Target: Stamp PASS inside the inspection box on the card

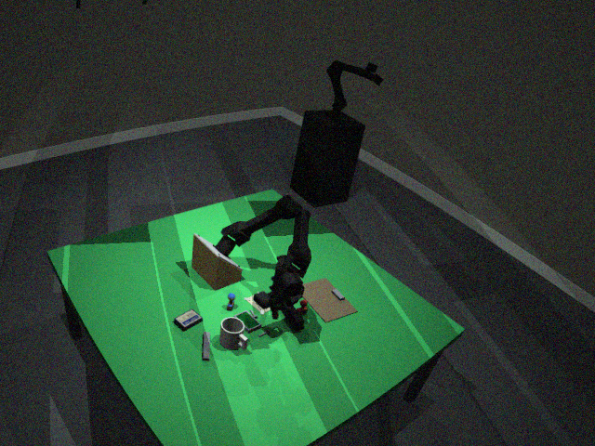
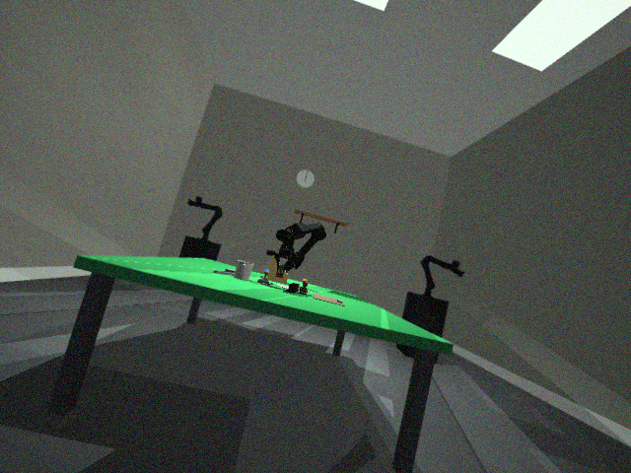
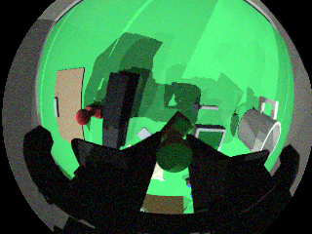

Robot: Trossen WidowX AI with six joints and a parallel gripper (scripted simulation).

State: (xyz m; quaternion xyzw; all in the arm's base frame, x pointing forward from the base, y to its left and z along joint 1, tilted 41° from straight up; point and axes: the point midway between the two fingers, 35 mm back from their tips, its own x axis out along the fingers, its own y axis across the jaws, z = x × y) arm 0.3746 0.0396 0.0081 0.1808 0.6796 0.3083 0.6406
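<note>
My gripper (image 1: 274,315) (image 2: 279,275) (image 3: 174,136) is shut on a stamp with a green knob (image 3: 175,157); its dark base points away from the wrist camera, above the table. The held stamp is too dark to make out in the top and exterior views. A pad with a light rim and dark green face (image 1: 248,321) (image 3: 210,137) lies beside the gripper, on the mug side. The whitish card (image 1: 251,302) (image 3: 158,172) is partly hidden by the arm; its box and any print are unreadable. A red-knobbed stamp (image 1: 303,306) (image 2: 305,285) (image 3: 83,117) and a blue-knobbed stamp (image 1: 231,301) (image 2: 266,275) stand apart.
A black block (image 3: 117,109) (image 2: 293,287) stands between gripper and red stamp. A grey mug (image 1: 232,334) (image 2: 244,270) (image 3: 255,131) is near the pad. A brown board (image 1: 326,309) (image 3: 70,97), labelled case (image 1: 188,319), grey bar (image 1: 205,347) and upright brown panel (image 1: 214,270) surround the work area.
</note>
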